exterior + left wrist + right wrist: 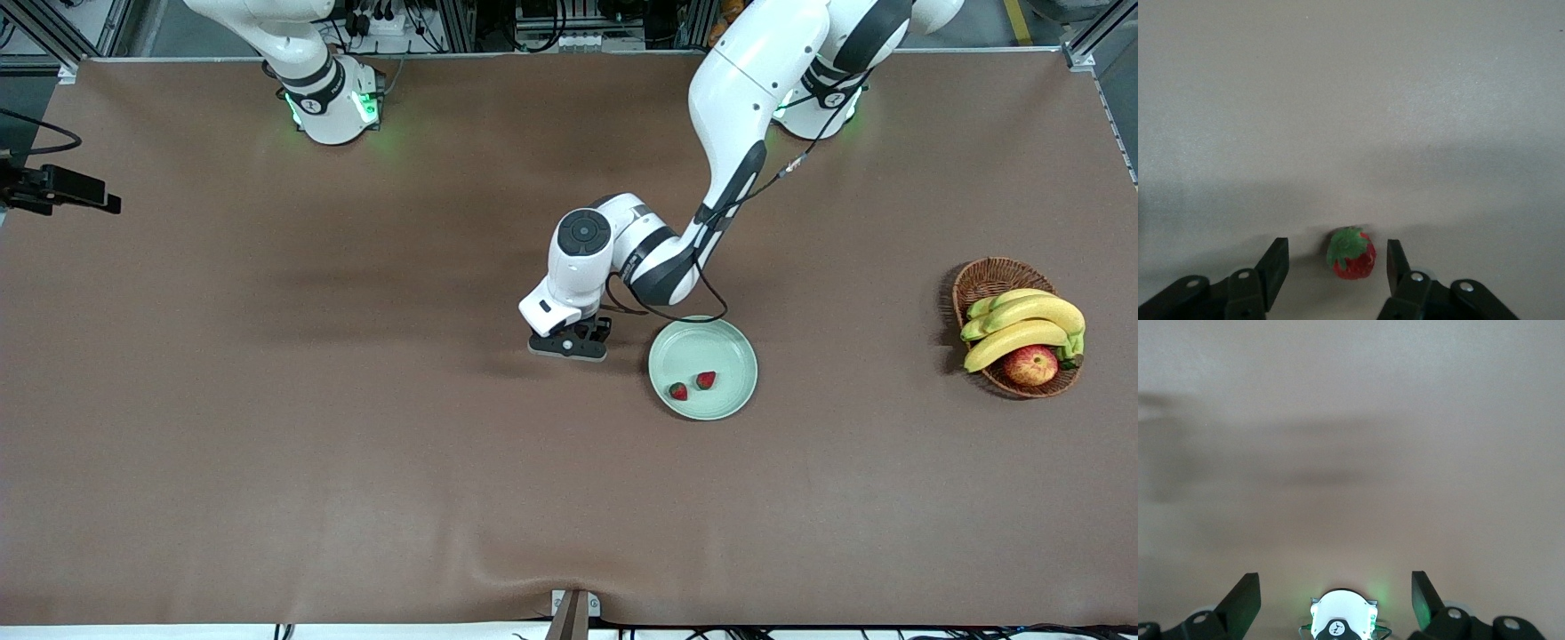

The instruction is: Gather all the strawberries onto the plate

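We're low on the counter with our left gripper, fingers wide around the last strawberry, at nine o'clock of the plate holding two berries. Right gripper waits, fingers wide.

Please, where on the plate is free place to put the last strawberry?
The plate is bare over its half farther from the front camera; two strawberries crowd its nearer part. The left pincer, open, straddles the third strawberry on the table beside the plate, toward the right arm's end.
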Controlling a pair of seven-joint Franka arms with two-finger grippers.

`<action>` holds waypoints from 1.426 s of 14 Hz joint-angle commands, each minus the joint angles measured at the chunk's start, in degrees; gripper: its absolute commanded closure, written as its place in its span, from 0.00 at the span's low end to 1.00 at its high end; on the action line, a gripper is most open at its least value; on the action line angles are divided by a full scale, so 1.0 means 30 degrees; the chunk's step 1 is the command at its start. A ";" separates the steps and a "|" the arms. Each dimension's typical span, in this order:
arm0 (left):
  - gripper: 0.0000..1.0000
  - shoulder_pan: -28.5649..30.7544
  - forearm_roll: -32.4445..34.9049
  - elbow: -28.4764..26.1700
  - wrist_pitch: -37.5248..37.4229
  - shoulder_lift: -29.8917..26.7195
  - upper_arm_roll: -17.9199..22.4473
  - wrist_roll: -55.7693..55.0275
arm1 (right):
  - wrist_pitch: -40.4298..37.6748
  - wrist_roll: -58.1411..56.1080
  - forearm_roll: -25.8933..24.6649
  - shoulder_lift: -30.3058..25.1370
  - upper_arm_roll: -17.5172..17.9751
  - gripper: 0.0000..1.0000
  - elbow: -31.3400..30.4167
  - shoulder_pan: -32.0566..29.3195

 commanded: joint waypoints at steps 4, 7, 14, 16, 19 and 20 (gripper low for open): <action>0.37 -0.0373 -0.0030 0.0241 0.0043 0.0208 0.0101 -0.0120 | -0.0212 0.0365 -0.0461 -0.0330 0.0678 0.00 0.1301 -0.0311; 0.38 -0.0402 -0.0001 0.0241 0.0043 0.0472 0.0101 -0.0149 | -0.0241 0.1446 -0.0519 -0.0242 0.0649 0.00 0.1656 0.0447; 0.77 -0.0402 -0.0117 0.0270 0.0043 0.0443 0.0072 -0.0207 | 0.1189 0.2887 -0.1897 -0.0360 0.2641 0.00 0.1745 -0.0164; 0.87 -0.0431 -0.0088 0.0270 0.0043 0.0415 0.0072 -0.0237 | 0.1400 0.2245 -0.1664 -0.0330 0.2553 0.00 0.1657 -0.0397; 1.00 -0.0228 -0.0117 0.0299 -0.0743 -0.0169 0.0072 -0.0120 | 0.1312 0.2065 -0.1340 -0.0271 0.2553 0.00 0.1627 -0.0662; 1.00 -0.0053 -0.0175 0.0358 -0.1270 -0.0578 0.0072 -0.0120 | 0.1196 0.2065 -0.1311 -0.0329 0.2553 0.00 0.1627 -0.0633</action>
